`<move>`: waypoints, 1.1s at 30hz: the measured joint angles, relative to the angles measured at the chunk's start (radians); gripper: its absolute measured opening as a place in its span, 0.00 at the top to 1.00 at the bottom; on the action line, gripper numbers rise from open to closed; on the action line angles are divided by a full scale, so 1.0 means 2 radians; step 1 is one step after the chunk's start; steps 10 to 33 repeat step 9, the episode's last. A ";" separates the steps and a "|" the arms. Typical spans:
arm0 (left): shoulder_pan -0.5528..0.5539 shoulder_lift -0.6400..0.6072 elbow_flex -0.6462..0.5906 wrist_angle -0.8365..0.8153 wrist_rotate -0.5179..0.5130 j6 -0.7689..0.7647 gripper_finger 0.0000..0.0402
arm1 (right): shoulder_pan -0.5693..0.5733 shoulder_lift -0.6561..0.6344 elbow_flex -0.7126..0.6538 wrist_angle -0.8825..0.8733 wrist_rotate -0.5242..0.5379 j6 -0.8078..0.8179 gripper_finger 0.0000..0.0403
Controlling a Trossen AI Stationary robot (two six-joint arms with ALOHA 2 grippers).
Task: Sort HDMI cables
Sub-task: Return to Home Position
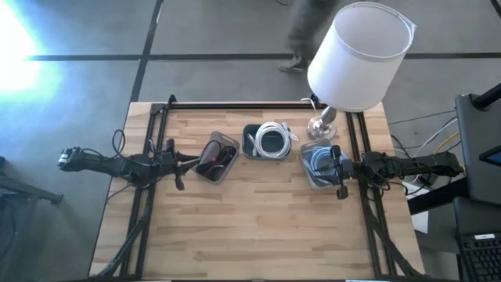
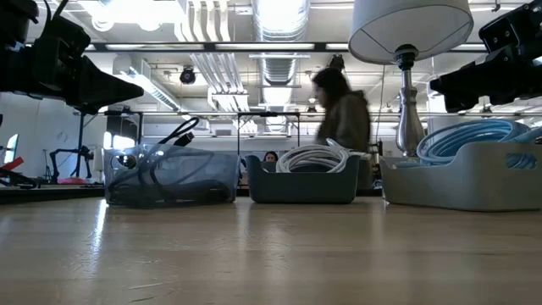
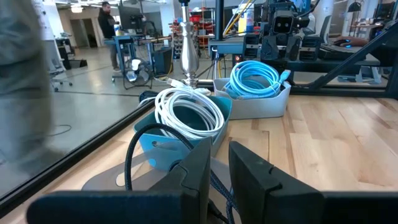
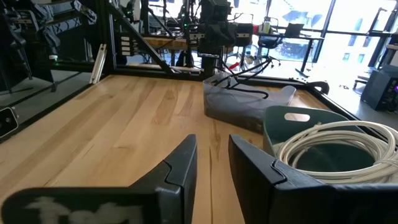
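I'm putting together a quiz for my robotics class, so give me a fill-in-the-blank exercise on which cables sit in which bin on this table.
1. The white cables lie coiled in the ____ of the three bins.
2. The white bin nearest the right gripper holds ____ cables.
3. The clear bin nearest the left gripper holds ____ cables.
4. Behind the bins stands a ____ with a white shade.

Missing words: middle; blue; black; lamp.
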 joint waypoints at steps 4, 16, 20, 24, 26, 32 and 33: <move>0.000 0.000 0.000 0.000 0.000 0.000 0.84 | 0.000 0.000 0.000 0.000 0.000 0.000 0.80; 0.000 0.000 0.000 0.000 0.000 0.000 0.84 | 0.000 0.000 0.000 0.000 0.000 0.000 0.83; 0.000 0.000 0.000 0.000 0.000 0.000 0.84 | 0.000 0.000 0.000 0.000 0.000 0.000 0.83; 0.000 0.000 0.000 0.000 0.000 0.000 0.84 | 0.000 0.000 0.000 0.000 0.000 0.000 0.83; 0.000 0.000 0.000 0.000 0.000 0.000 0.84 | 0.000 0.000 0.000 0.000 0.000 0.000 0.83; 0.000 0.000 0.000 0.000 0.000 0.000 0.84 | 0.000 0.000 0.000 0.000 0.000 0.000 0.83; 0.000 0.000 0.000 0.000 0.000 0.000 0.84 | 0.000 0.000 0.000 0.000 0.000 0.000 0.83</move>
